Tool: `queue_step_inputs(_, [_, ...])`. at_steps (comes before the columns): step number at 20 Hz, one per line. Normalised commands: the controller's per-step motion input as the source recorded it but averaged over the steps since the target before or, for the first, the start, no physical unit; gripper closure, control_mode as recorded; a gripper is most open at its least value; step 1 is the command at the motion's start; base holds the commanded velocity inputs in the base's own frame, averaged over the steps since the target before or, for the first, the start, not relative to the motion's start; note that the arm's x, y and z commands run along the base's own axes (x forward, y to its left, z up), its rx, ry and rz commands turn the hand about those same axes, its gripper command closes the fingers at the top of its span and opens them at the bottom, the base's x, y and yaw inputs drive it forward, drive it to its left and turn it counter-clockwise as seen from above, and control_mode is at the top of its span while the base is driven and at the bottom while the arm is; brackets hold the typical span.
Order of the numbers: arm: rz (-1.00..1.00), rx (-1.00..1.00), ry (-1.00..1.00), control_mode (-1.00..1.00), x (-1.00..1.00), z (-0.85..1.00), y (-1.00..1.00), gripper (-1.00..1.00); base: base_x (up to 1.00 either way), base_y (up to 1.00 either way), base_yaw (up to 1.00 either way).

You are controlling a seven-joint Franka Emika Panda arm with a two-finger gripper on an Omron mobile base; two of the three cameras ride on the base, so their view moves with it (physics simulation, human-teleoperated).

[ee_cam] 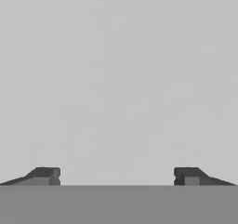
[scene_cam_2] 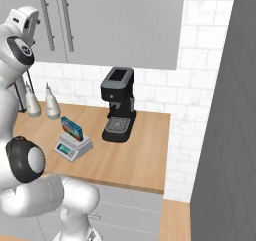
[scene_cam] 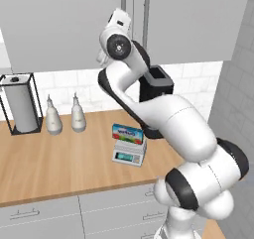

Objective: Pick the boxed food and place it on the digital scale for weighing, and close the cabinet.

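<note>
Boxed food (scene_cam: 128,133) blue with red, green patches; digital scale (scene_cam: 129,153) light grey; cabinet (scene_cam: 188,20) light grey.

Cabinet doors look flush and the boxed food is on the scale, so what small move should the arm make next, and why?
Probably a short retreat of the hand from the cabinet. The boxed food already sits on the digital scale, both doors look flush, and the open gripper, holding nothing, faces plain grey door surface at close range. Backing off would confirm the door is shut.

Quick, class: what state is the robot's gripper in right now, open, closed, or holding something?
Gripper: open and holding nothing, its tips wide apart, facing a plain grey cabinet door.
</note>
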Motion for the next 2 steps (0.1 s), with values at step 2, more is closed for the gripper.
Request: queue_step_inputs(2, [-0.03,0.05,0.05,-1.00,-1.00,-0.40,-0.64,-1.00,0.00,0.00,0.00])
